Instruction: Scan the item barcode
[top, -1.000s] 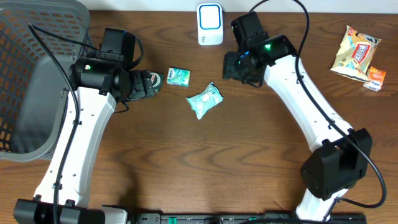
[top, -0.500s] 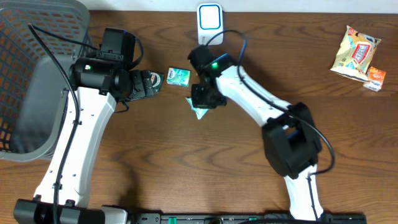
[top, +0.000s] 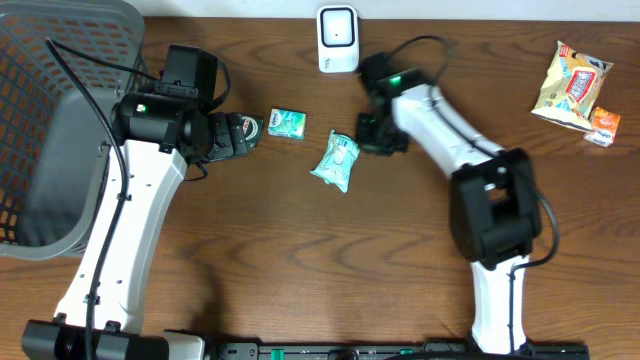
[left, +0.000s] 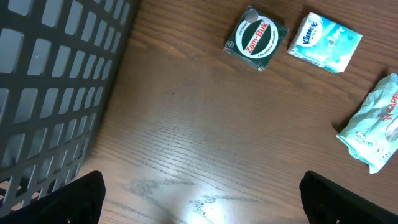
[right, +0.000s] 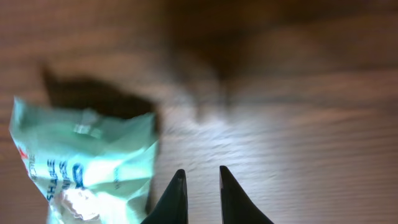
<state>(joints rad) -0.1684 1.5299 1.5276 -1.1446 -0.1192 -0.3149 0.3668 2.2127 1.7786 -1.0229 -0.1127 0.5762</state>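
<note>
Grasping the pack (top: 337, 160) cleanly is, by my judgement, the step in hand, and it is not yet made. The right end effector (right: 201, 171) is clenched to a thin slit with nothing between its fingers. The pack lies on the bench (top: 300, 260) just beside one finger; whether they touch I cannot tell. The pack sits near the scanner (top: 338, 38), in front of it on the robot's side. To do this well, the fingers should part wider than the pack's short side before they descend, and centre over its middle instead of beside its edge. A closed tip coming down next to soft film would likely only nudge or spin it. The wrapper looks thin and crinkly, so a pinch across the body, not a corner, should keep it from folding or slipping. Where the barcode sits I cannot tell: the face showing carries print but no clear code. The grip ought therefore to leave both broad faces mostly bare, so that either can be turned toward the scanner. The way to the scanner is short, so a slow, level carry should serve. The left end effector (left: 202, 186), released and wide, hangs to the scanner's left-front by the tin (left: 256, 38) and tissues (top: 287, 123), well apart from the pack, and need not move.
</note>
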